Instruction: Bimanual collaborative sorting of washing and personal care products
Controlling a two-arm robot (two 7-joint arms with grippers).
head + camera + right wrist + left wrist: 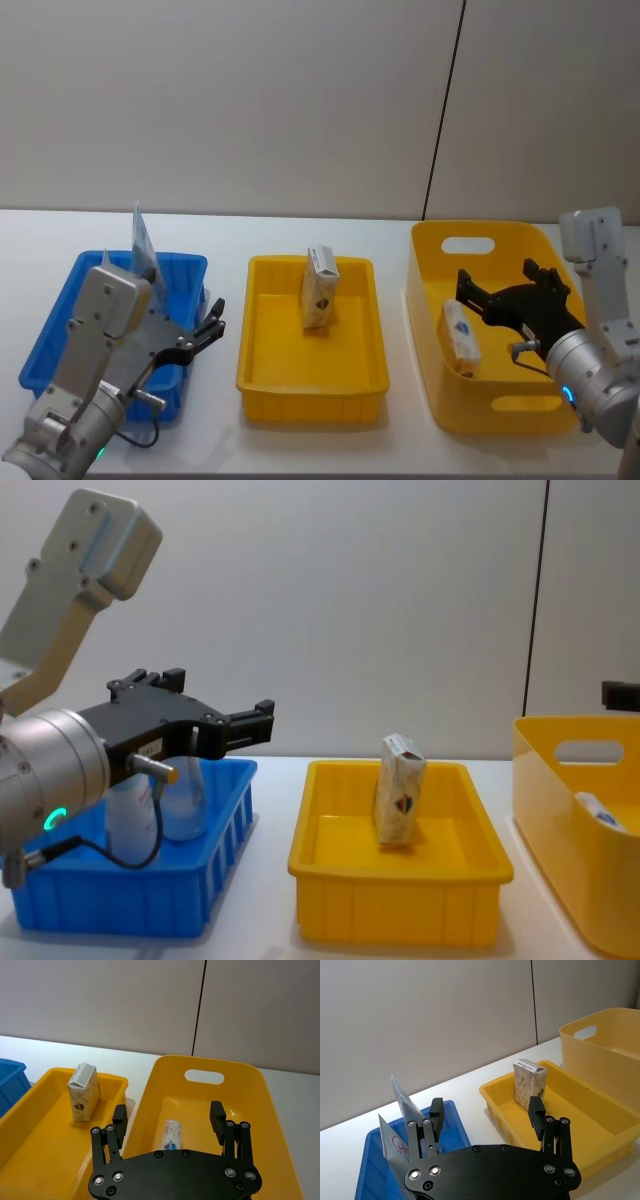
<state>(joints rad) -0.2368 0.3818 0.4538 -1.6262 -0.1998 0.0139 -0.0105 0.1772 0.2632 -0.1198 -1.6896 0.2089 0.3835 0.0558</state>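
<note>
A beige speckled soft pack (320,287) (530,1085) (83,1092) (400,802) stands upright in the shallow yellow tray (262,372) (400,885). Pale squeeze tubes (402,1101) (185,800) stand in the blue bin (60,335) (130,895); one of them carries a red circle mark (394,1144). Another tube (461,335) (172,1135) (600,808) lies in the tall yellow bin (520,415) (280,1125). My left gripper (215,316) (486,1112) (262,723) hangs open and empty over the blue bin's right rim. My right gripper (497,272) (169,1117) hovers open above the tube in the tall bin.
The three containers stand in a row on a white table (330,440), the blue bin at the left and the tall handled bin at the right. A grey wall (300,100) rises close behind them. Narrow gaps of bare table separate the containers.
</note>
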